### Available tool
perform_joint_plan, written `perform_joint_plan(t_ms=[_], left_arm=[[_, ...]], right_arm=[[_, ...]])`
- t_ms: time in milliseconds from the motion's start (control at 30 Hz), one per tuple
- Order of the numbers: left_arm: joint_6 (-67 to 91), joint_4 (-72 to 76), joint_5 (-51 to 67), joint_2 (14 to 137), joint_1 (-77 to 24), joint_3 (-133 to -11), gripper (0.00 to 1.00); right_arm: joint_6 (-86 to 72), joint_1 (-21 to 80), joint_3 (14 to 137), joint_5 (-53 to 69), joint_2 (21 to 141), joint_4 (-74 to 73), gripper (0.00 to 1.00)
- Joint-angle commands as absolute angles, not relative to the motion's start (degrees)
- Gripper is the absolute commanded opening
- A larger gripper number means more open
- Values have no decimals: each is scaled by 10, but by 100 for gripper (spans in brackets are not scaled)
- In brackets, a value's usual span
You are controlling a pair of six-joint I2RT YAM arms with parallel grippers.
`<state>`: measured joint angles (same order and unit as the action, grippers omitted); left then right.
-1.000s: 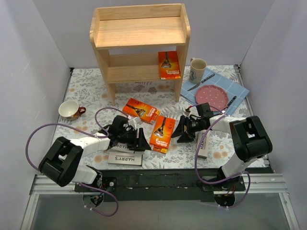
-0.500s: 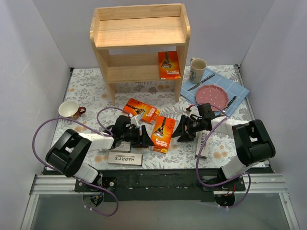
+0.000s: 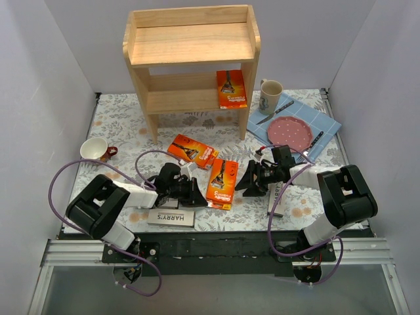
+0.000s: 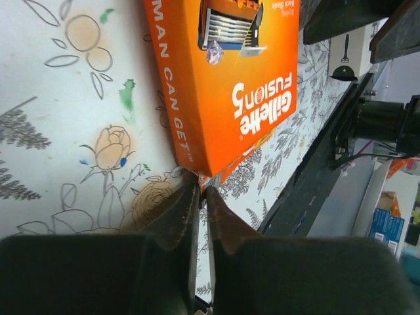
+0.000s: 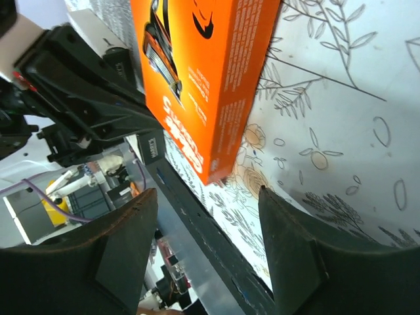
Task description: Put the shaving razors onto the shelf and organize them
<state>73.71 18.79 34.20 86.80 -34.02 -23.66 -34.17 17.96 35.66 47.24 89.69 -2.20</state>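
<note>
An orange razor pack (image 3: 222,184) (image 4: 223,85) (image 5: 203,85) lies flat on the floral table between my two grippers. My left gripper (image 3: 201,195) (image 4: 200,190) is shut, its tips against the pack's near left corner. My right gripper (image 3: 244,185) (image 5: 209,190) stands open just right of the pack, with nothing between its fingers. A second orange pack (image 3: 192,150) lies behind it. A third orange pack (image 3: 231,88) stands on the lower tier of the wooden shelf (image 3: 190,42). One white HARRY'S box (image 3: 170,217) lies near the front edge. Another white box (image 3: 279,195) is under the right arm.
A red and white cup (image 3: 96,150) sits at the left. At the back right a blue cloth (image 3: 325,118) holds a pink plate (image 3: 289,132), a knife (image 3: 274,113) and another utensil (image 3: 315,141), with a mug (image 3: 270,96) behind. Purple cables loop around both arms.
My left gripper has closed and slid right up to the orange pack's corner. The pack has turned slightly. The right gripper has barely moved.
</note>
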Motion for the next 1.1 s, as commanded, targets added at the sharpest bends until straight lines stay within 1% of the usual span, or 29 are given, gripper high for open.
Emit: perform_joint_plan(t_ms=[0,100,133,233,567,600,633,700,733,767,800,833,867,933,967,1067], left_arm=[[740,186,380,876,-345,-252,0],[762,185,422,882,-343,-279,0],[771,186,458,883,-343,-286,0],[799,188,505,888,-345,-310,0],[836,206,553,922,-348,-351,0],[839,209,554,924,-349,-350,0],[845,213,554,926,-349,-348,0],[847,221,549,926,-350,-342,0],[847,222,548,926,-350,-339,0],[841,218,545,926,-349,-338,1],[835,211,534,924,-349,-339,8],[827,202,528,917,-350,-340,17],[811,182,525,911,-349,-343,36],[786,157,519,896,-349,-352,49],[766,136,518,879,-348,-356,56],[756,124,512,857,-345,-356,65]], right_arm=[[-390,176,331,511,905,74,72],[-409,177,326,519,918,87,74],[-411,178,327,523,920,87,75],[-426,177,331,525,930,96,76],[-463,178,337,533,946,126,77],[-468,178,336,534,947,131,75],[-470,178,335,538,947,135,69],[-473,178,336,542,947,145,59],[-472,178,337,547,947,147,48],[-469,177,340,548,947,149,42],[-461,173,342,549,946,145,37],[-453,171,346,554,944,140,28],[-446,170,355,556,941,135,24],[-421,161,368,568,939,107,16],[-414,158,374,570,933,97,15],[-393,149,397,577,926,66,12]])
